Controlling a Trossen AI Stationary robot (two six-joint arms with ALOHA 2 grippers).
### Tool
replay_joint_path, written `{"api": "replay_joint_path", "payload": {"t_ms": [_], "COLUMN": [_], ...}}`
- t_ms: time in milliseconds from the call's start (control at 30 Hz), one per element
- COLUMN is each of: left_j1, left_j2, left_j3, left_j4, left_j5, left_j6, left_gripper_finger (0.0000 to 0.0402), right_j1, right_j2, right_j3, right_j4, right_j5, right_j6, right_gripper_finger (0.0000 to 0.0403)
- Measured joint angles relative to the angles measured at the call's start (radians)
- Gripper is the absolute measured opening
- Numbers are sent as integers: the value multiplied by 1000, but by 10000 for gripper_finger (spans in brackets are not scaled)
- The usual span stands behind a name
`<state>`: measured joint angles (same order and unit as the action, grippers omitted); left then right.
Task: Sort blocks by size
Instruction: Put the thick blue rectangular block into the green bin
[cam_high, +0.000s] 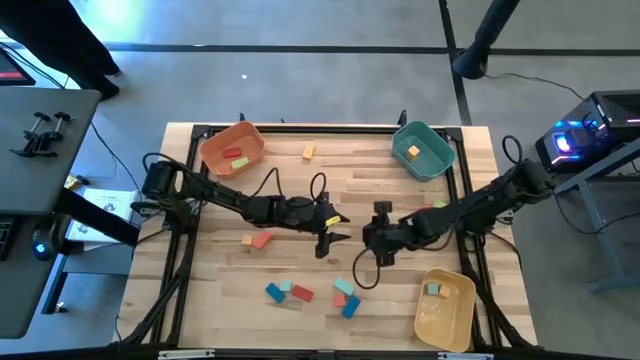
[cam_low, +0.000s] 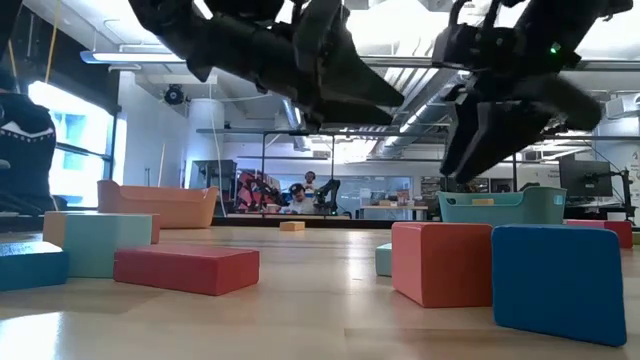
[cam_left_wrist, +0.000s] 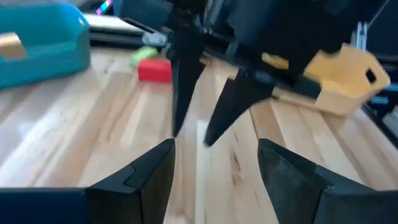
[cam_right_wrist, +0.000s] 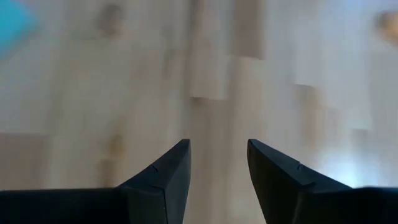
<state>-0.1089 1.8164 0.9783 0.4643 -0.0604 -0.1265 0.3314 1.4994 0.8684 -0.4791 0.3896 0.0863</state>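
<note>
Loose blocks lie flat on the wooden table (cam_high: 200, 300). An orange block (cam_high: 308, 151) lies at the far middle, and an orange and a salmon one (cam_high: 258, 240) lie left of centre. A blue, teal and red cluster (cam_high: 288, 292) and a teal, red and blue one (cam_high: 346, 296) lie near the front. A red block (cam_left_wrist: 154, 70) and a green one lie by my right arm. My left gripper (cam_high: 338, 228) (cam_left_wrist: 214, 162) is open and empty at mid-table. My right gripper (cam_high: 382, 248) (cam_right_wrist: 217, 155) is open and empty just to its right, fingers pointing down (cam_left_wrist: 191, 138).
An orange bin (cam_high: 232, 150) at the far left holds a red and a green block. A teal bin (cam_high: 422, 148) at the far right holds an orange block. A yellow bin (cam_high: 445, 308) at the near right holds a teal block. The two grippers stand close together.
</note>
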Motion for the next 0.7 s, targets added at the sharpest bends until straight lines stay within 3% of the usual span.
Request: {"api": "replay_joint_path", "payload": {"t_ms": [233,367,500,700], "left_j1": [-33,-52,-78,-153], "left_j2": [-3,-3,-4,-4], "left_j3": [0,0,0,0], "left_j4": [1,-9,-33,-57], "left_j5": [-1,-3,-8,-109], "left_j6": [-17,-47,-91,-137], "left_gripper_finger": [215,215,215,215], "right_j1": [-18,-13,10,84], "right_j2": [0,1,29,120], "right_j3": [0,0,0,0], "right_j4": [46,118,182,320], "right_j5": [-277,-418,-563,-609], "right_j6": [20,7,-106,-339], "right_gripper_finger": [170,210,252,263]}}
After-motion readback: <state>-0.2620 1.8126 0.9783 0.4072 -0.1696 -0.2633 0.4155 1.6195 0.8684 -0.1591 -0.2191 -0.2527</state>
